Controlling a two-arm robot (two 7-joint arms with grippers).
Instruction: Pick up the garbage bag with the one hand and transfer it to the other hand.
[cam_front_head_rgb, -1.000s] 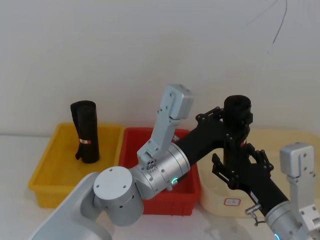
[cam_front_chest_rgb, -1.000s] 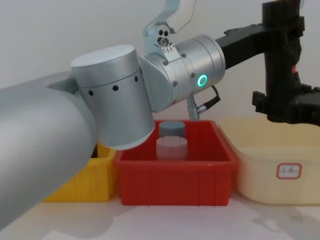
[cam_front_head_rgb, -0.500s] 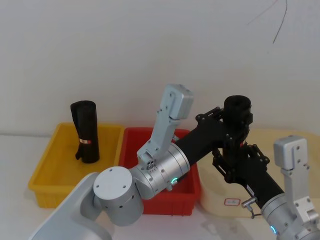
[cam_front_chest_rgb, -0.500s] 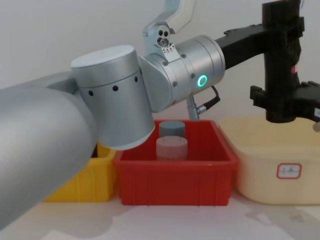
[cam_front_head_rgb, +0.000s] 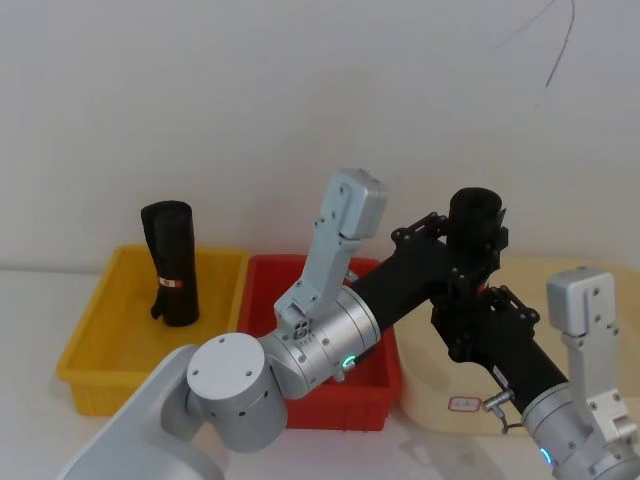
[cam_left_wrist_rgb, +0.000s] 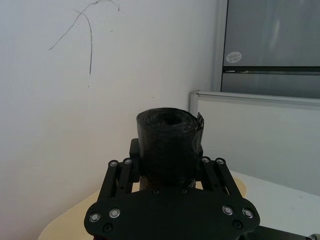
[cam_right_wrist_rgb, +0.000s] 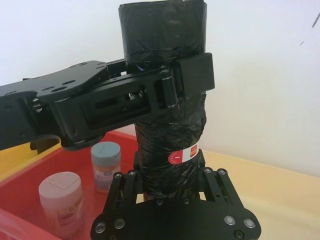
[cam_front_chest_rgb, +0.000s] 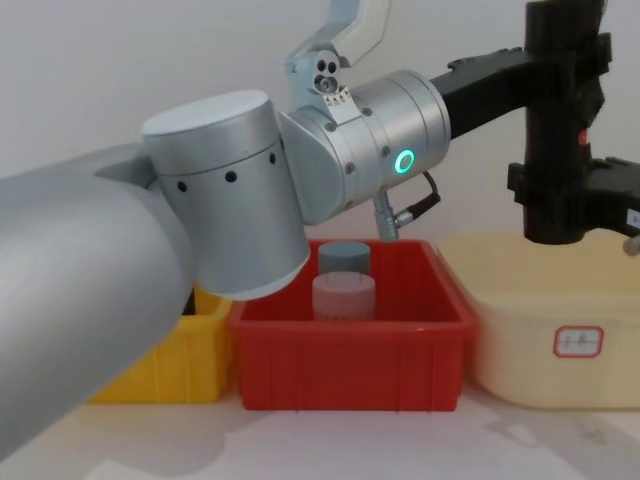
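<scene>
black plastic is pinched between the fingers (cam_right_wrist_rgb: 194, 75) of the left gripper (cam_front_head_rgb: 468, 243): the garbage bag (cam_front_head_rgb: 476, 212) is clamped near its top and held upright. lower on the same roll, the right gripper (cam_front_head_rgb: 480, 322) is closed on it from the opposite side, its fingers pressed against the part just under the red-and-white label band (cam_right_wrist_rgb: 181, 156). a second ago those lower fingers were spread wide on either side of the roll; they have since been drawn in until the plastic is touched. the bag and the left gripper have not been shifted in that time. beneath both pairs of fingers a cream bin (cam_front_chest_rgb: 530, 330) is seen, and the bag's lower end is hung above it, apart from its rim. out from the fingers toward the robot's left a red bin (cam_front_chest_rgb: 350, 365) is found, with two round-capped jars (cam_front_chest_rgb: 344, 285) stood in it. beyond that lies a yellow bin (cam_front_head_rgb: 95, 345), in which a second black roll (cam_front_head_rgb: 168, 262) is stood upright, well apart from both grippers.
</scene>
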